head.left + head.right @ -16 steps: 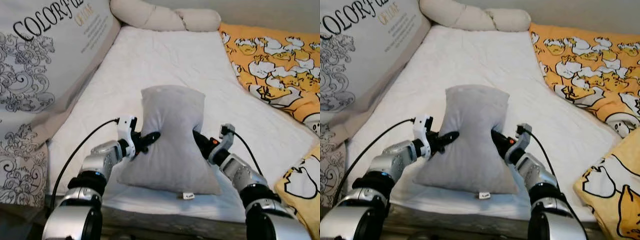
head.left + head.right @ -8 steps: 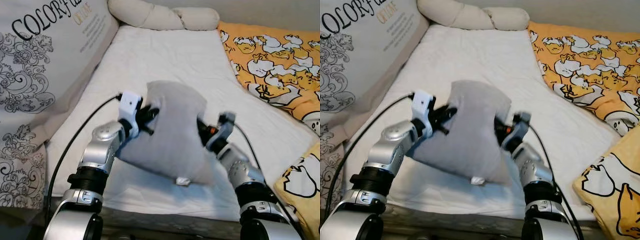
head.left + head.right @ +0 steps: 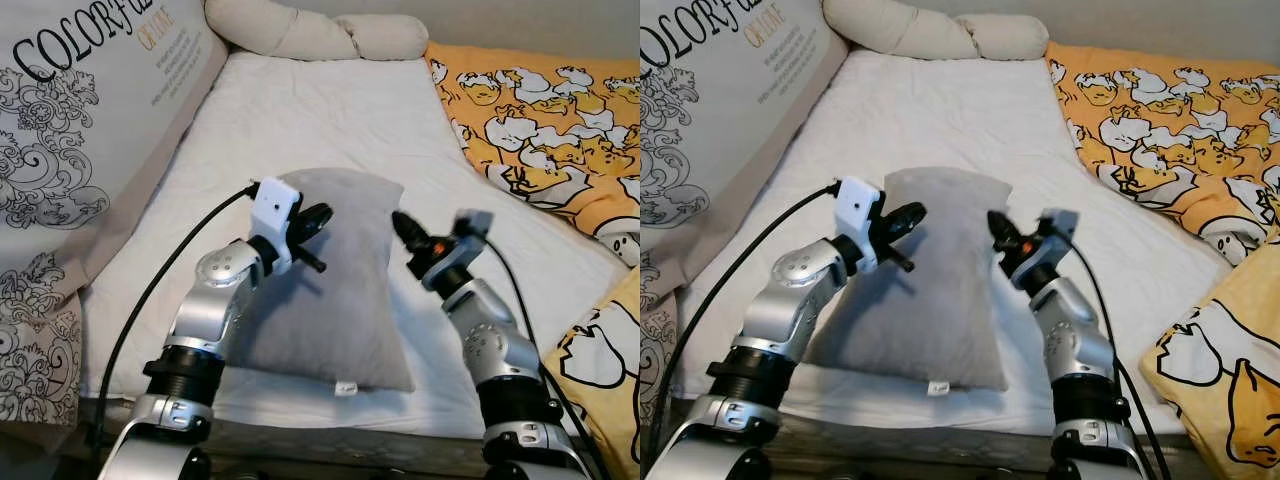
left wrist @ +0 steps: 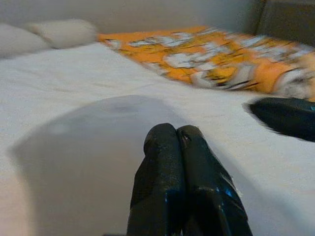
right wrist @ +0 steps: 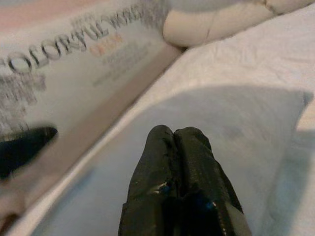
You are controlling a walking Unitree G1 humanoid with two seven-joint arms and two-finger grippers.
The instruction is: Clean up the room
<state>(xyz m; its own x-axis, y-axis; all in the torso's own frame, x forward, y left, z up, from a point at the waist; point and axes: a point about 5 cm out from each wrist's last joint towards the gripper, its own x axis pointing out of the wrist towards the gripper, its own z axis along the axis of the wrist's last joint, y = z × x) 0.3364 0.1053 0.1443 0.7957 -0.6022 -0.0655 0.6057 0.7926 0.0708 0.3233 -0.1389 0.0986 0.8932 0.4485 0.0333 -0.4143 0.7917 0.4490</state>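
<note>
- A grey pillow lies flat on the near part of the white mattress, its long side running away from the robot; plain soft fabric, plump, with a small white tag at its near edge; writing on the tag too small to read
- The left gripper hovers over the pillow's far left part, fingers pressed together, holding nothing; the left wrist view shows the two black fingertips touching each other above the grey fabric
- The right gripper hangs just beside the pillow's right edge, fingers likewise pressed together and empty
- To the left, a large cream cushion leans along the mattress side, printed with black scrollwork and the word "COLORFUL" in black, with smaller orange lettering below that cannot be read for sure
- At the head of the mattress lies a beige twisted bolster
- To the right, an orange blanket with a white cartoon pattern covers the mattress edge
</note>
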